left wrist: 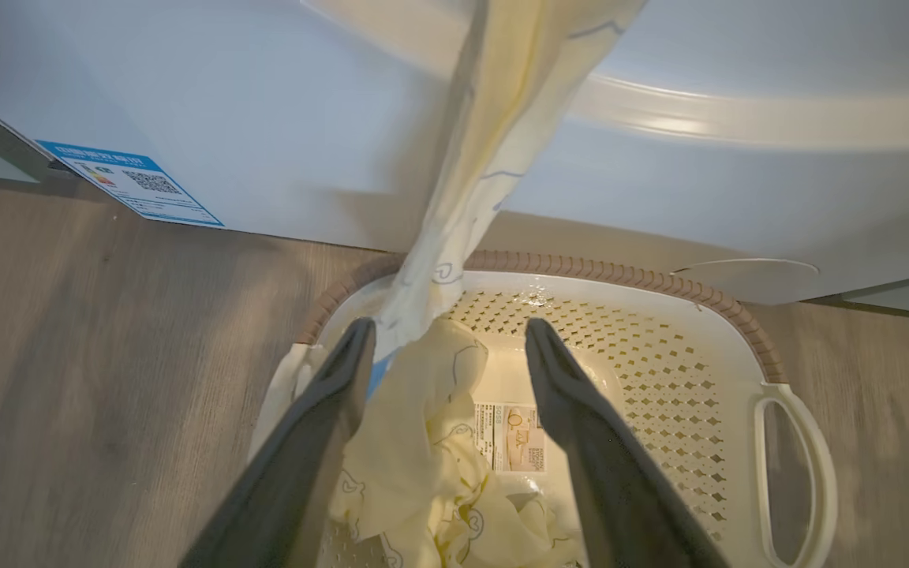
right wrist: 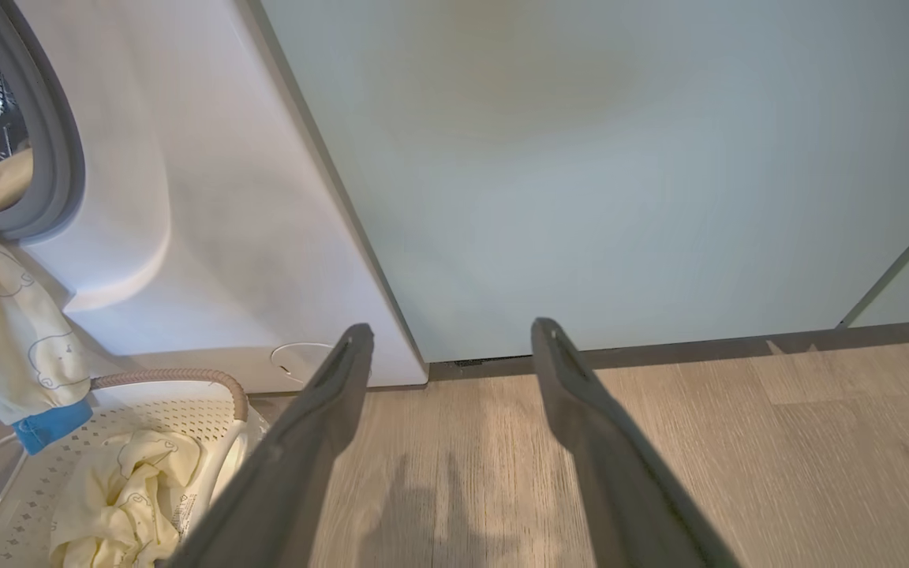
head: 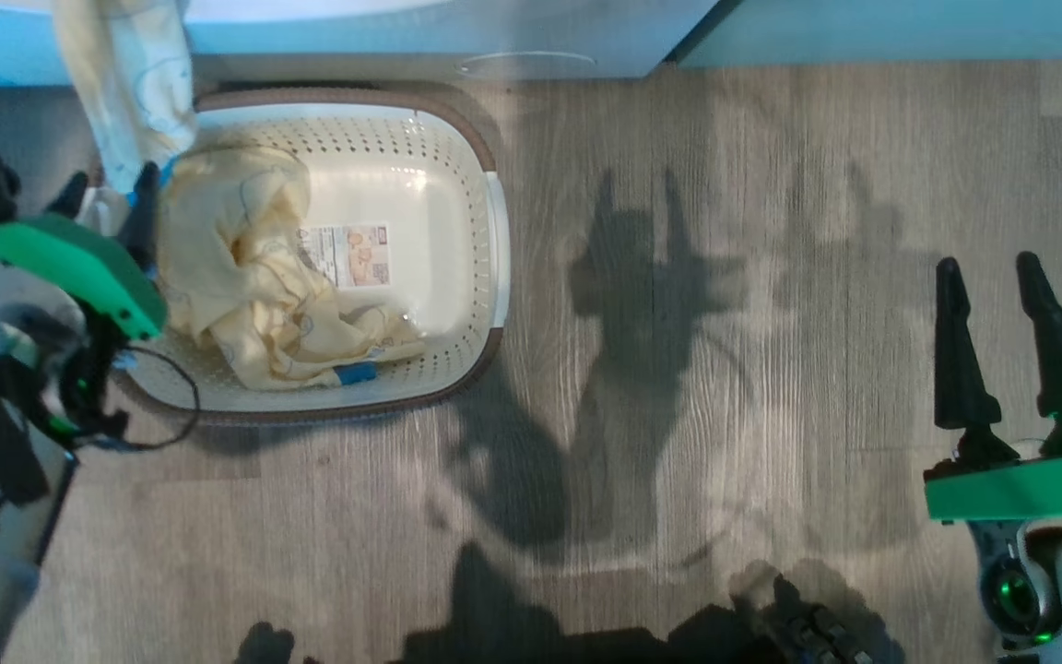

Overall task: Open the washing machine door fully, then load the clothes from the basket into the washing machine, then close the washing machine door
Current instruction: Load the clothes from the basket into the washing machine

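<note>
**Open tool above the basket, one garment hanging past it**

The left tool (left wrist: 450,325) points down into the basket (left wrist: 738,323), its two fingers spread wide with nothing between them gripped. A long pale yellow garment (left wrist: 486,158) hangs from above and ends just beside the fingertip (left wrist: 356,355) on the view's left, with a blue tag (left wrist: 376,377) at that finger's inner side. More clothes (left wrist: 423,489) lie crumpled between the fingers, next to a printed label (left wrist: 511,438). Beyond the fingertips stands the washing machine (left wrist: 265,118), with a blue sticker (left wrist: 132,183) far to the tool's left, above the wooden floor (left wrist: 107,355).
</note>
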Robot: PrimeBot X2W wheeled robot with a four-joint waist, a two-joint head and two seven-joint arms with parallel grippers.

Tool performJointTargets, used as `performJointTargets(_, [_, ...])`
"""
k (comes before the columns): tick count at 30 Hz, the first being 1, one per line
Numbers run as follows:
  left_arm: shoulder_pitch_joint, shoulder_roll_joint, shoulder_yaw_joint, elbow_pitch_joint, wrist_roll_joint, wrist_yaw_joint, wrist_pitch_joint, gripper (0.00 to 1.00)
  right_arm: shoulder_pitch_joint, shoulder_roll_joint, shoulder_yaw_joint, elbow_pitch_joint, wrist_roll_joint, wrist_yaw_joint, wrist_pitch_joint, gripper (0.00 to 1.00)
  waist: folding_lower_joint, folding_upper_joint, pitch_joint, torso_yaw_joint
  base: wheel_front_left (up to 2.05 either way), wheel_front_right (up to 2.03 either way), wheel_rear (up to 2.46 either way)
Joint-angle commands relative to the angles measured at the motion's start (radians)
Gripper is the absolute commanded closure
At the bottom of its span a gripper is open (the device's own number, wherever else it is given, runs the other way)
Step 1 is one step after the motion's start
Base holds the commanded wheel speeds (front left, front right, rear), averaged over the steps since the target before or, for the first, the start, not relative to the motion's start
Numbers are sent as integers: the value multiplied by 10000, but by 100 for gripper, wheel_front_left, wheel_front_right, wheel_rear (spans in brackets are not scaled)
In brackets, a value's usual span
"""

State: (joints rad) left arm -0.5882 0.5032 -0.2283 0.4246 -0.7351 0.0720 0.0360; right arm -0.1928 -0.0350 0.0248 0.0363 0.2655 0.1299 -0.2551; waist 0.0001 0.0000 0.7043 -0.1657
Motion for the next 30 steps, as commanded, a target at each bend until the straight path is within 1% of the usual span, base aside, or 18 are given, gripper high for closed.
performJointTargets(1, [-340,644,429,-78,-42,-70,104,0,19,-152,232,-285,84,8,-67,0,-1,0,184,-112,0,0,0])
performJointTargets(9, [-1207,1029,481,397,-128,-329,475,0,-243,-152,404,-257,253,8,-67,0,-1,0,610,-347,0,0,0])
performJointTargets(13, [-1611,1122,454,642,-120,-429,545,0,-349,-152,450,-212,337,8,-67,0,-1,0,735,-444,0,0,0])
performJointTargets(14, [-1686,1129,446,698,-120,-441,554,15,-370,-152,461,-203,357,8,-67,0,-1,0,753,-466,0,0,0])
performJointTargets(15, [-1749,1137,434,759,-125,-468,571,51,-383,-152,472,-197,376,8,-67,0,-1,0,766,-484,0,0,0])
performJointTargets(16, [-1806,1148,422,820,-132,-499,587,73,-394,-152,482,-190,395,8,-67,0,-1,0,772,-500,0,0,0])
performJointTargets(17, [-1846,1141,404,895,-187,-557,676,100,-403,-152,491,-180,409,8,-67,0,-1,0,776,-514,0,0,0])
performJointTargets(24, [-1957,1200,248,957,-325,-783,1089,100,-406,-152,415,-134,419,8,-67,0,-1,0,708,-477,0,0,0])
performJointTargets(27, [-1883,1232,62,692,-393,-939,1499,100,-362,-152,360,-132,387,8,-67,0,-1,0,611,-368,0,0,0])
performJointTargets(30, [-1841,1353,-135,235,-477,-1041,2128,100,-321,-152,322,-145,326,8,-67,0,-1,0,480,-215,0,0,0])
